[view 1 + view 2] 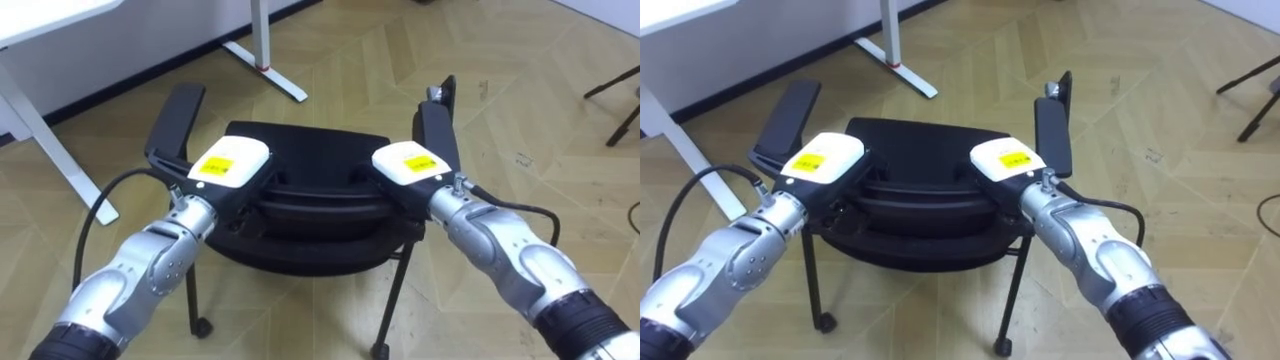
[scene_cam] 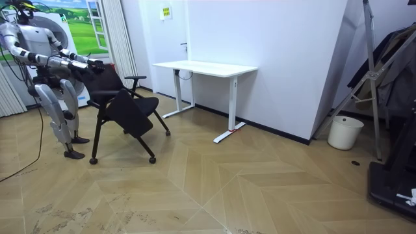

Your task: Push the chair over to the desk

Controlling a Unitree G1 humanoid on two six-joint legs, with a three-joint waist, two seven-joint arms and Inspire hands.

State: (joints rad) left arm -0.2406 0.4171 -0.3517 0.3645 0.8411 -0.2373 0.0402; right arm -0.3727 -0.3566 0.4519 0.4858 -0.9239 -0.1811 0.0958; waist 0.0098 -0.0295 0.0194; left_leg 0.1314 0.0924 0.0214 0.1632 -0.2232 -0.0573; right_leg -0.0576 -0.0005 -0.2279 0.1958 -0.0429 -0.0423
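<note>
A black chair (image 1: 305,145) with armrests and castors stands right in front of me, its seat facing away; in the room view the chair (image 2: 127,107) sits a little short of the white desk. My left hand (image 1: 230,163) rests on the left end of the backrest's (image 1: 310,215) top edge, and my right hand (image 1: 410,163) on the right end. Dark fingers of both hands curl down over that edge. In the room view I stand behind the chair with both arms stretched out to it.
The white desk (image 2: 205,67) stands beyond the chair against the wall; its foot (image 1: 268,72) and a leg (image 1: 40,140) lie ahead and to the left. A dark stand's legs (image 1: 620,90) are at the right. A white bin (image 2: 344,132) is far off.
</note>
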